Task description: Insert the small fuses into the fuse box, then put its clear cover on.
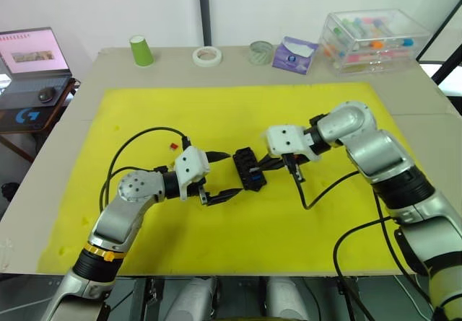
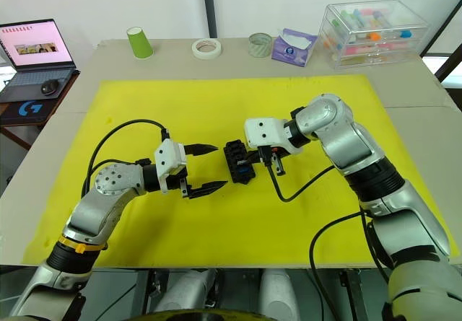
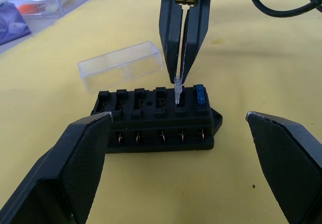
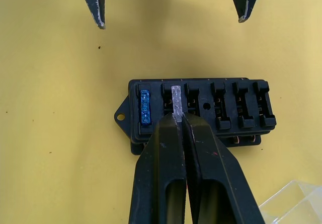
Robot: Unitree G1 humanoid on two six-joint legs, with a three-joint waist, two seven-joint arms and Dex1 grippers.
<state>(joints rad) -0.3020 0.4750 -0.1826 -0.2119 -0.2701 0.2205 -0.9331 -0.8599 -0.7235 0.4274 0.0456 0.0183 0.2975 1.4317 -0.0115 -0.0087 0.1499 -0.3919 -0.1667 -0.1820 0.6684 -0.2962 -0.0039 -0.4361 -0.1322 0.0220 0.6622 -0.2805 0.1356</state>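
At mid-mat, on the yellow mat (image 1: 144, 119), the fuse box (image 4: 201, 110) sits between the two grippers. The right gripper (image 4: 177, 118) is pinched shut on a grey fuse (image 4: 176, 102), holding it by one end, with the fuse lined up over the second slot from the end. A blue fuse (image 4: 145, 108) is already seated in the end slot beside it; the other four slots look vacant. The left gripper (image 3: 176, 133) grasps nothing, its fingers (image 3: 75, 173) spread wide on either side of the box and not touching it.

The clear cover (image 3: 121, 65) lies on the mat just to the right of the box. A red fuse (image 1: 173, 146) rests on the mat to the left, well apart.

Handling judgement: the fuses are tiny, light, rigid and smooth (likely to twist or slip out of a tip-pinch if pushed off-axis), so the hold belongs on the plastic body, blades free. The box is light and may slide under insertion force; the open left gripper could brace its long sides. The cover seems thin and brittle, best taken across its long edges.
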